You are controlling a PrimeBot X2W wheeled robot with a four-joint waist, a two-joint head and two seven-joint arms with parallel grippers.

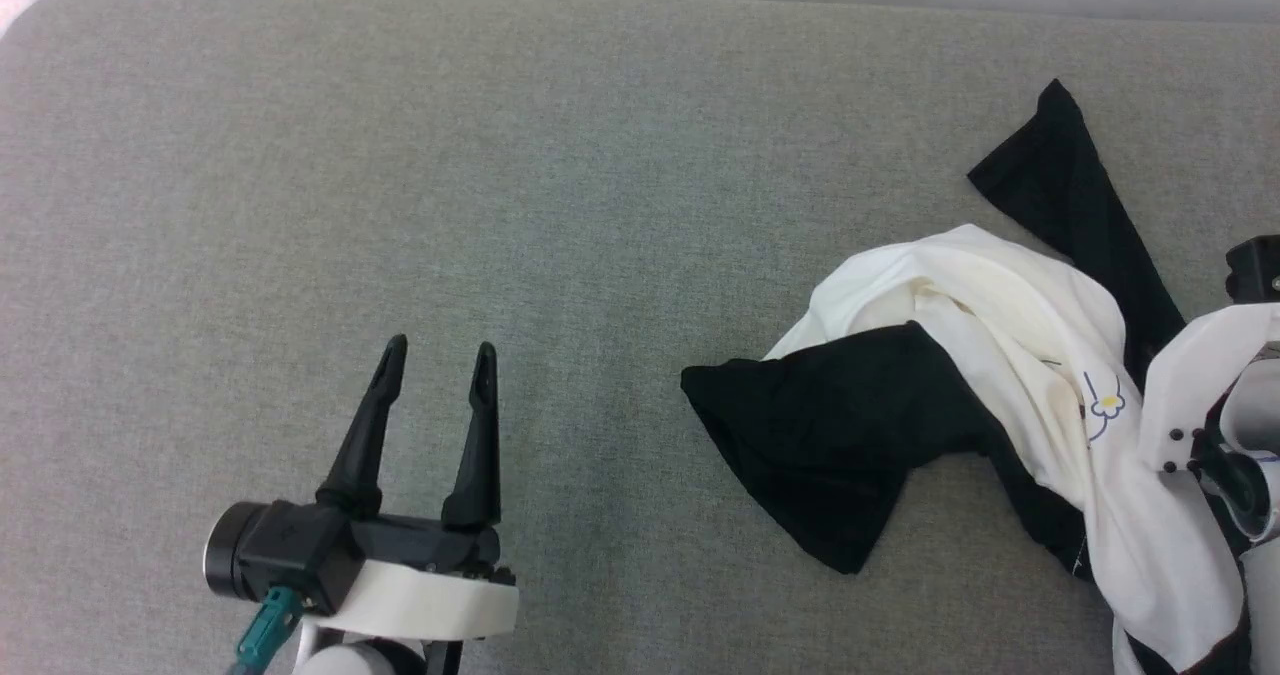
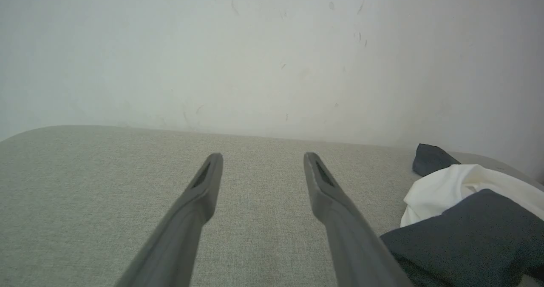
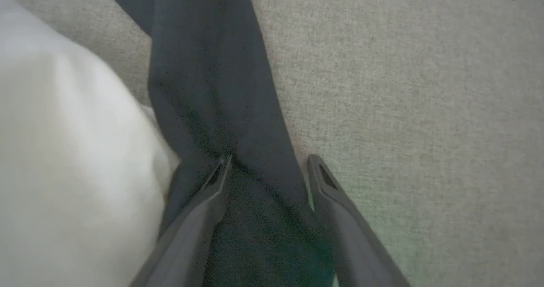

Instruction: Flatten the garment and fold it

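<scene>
While the shirt (image 1: pixel 1000 295) lies crumpled at the pad's (image 1: pixel 500 155) right, the left gripper (image 1: pixel 442 345) hovers spread, well apart — the right gripper (image 3: pixel 270 159), spread too, straddles a black sleeve (image 3: pixel 212 87). Soft, limp; likely best pinched at seams.

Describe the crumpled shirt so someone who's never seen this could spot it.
Start at the grey fabric surface and go to its right side. The garment lies crumpled there, white with black sleeves. Its small yellow-and-blue drawing sets it apart.

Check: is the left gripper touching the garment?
Apart. The head view shows a wide stretch of bare grey surface between the open left gripper and the garment.
</scene>
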